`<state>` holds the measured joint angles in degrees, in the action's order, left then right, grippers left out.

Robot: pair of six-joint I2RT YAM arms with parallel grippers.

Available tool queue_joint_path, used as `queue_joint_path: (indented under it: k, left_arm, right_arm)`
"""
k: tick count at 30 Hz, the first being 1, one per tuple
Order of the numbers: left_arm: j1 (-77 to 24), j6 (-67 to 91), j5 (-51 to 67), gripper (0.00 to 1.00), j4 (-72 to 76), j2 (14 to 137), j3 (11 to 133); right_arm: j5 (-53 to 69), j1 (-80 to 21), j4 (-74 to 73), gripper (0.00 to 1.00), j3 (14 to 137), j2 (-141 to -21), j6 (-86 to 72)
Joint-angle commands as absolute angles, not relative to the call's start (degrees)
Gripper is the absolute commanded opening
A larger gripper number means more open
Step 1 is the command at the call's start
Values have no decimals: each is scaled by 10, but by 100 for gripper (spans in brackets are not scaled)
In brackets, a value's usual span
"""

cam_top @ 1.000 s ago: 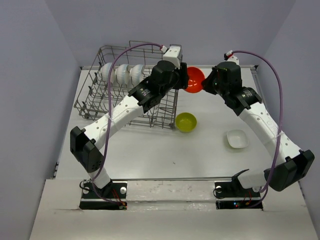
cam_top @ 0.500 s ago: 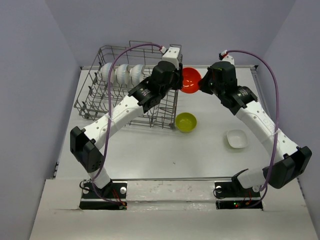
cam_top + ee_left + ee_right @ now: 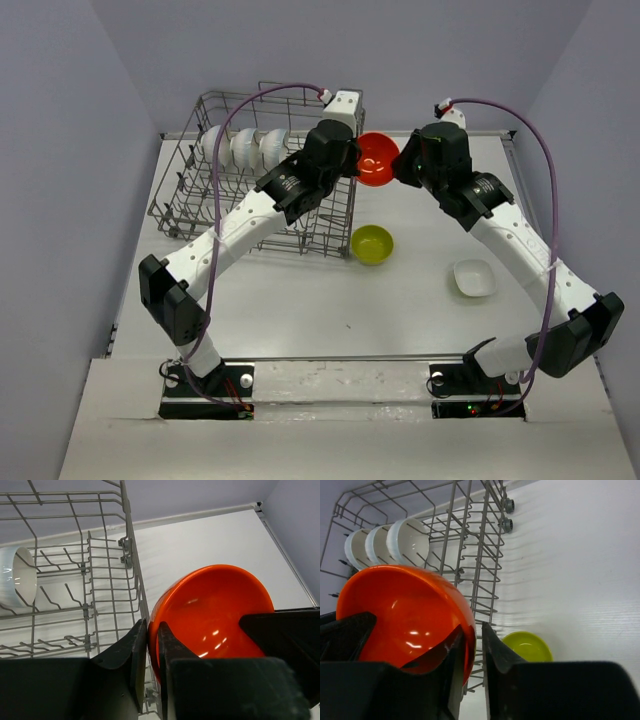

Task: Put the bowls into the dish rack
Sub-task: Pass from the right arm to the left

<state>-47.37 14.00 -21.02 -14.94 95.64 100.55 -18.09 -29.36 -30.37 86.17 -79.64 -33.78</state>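
Note:
An orange bowl (image 3: pixel 377 158) hangs in the air just right of the grey wire dish rack (image 3: pixel 196 205), held between both arms. My left gripper (image 3: pixel 357 160) is shut on its left rim; the rim sits between the jaws in the left wrist view (image 3: pixel 152 640). My right gripper (image 3: pixel 400 166) is opening on the opposite rim, one finger inside the bowl (image 3: pixel 405 615), one outside (image 3: pixel 472 640). Three white bowls (image 3: pixel 245 148) stand on edge in the rack's far row. A yellow-green bowl (image 3: pixel 371 244) and a white bowl (image 3: pixel 474 277) lie on the table.
The rack's right wall (image 3: pixel 131 555) stands close beside the orange bowl (image 3: pixel 215 610). The rack's near rows of tines (image 3: pixel 480 565) hold nothing. The yellow-green bowl (image 3: pixel 527 646) lies just right of the rack's near corner. Purple walls enclose the table.
My right arm has carried the orange bowl left and slightly up, to my left gripper. The bowl's rim now sits between the left jaws. The left arm has hardly moved.

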Motion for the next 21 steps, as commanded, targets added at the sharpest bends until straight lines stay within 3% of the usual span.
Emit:
queue_joint_path:
  k: [1, 12, 21]
  left_arm:
    - [-485, 125, -216, 0, -134, 937, 1042]
    - [-485, 99, -278, 0, -149, 909, 1051]
    - [-485, 83, -341, 0, -169, 904, 1056]
  right_arm:
    - [-192, -297, -275, 35, 890, -795, -330]
    - [-204, -297, -299, 45, 918, -795, -335]
    - [-213, -297, -309, 45, 947, -802, -330]
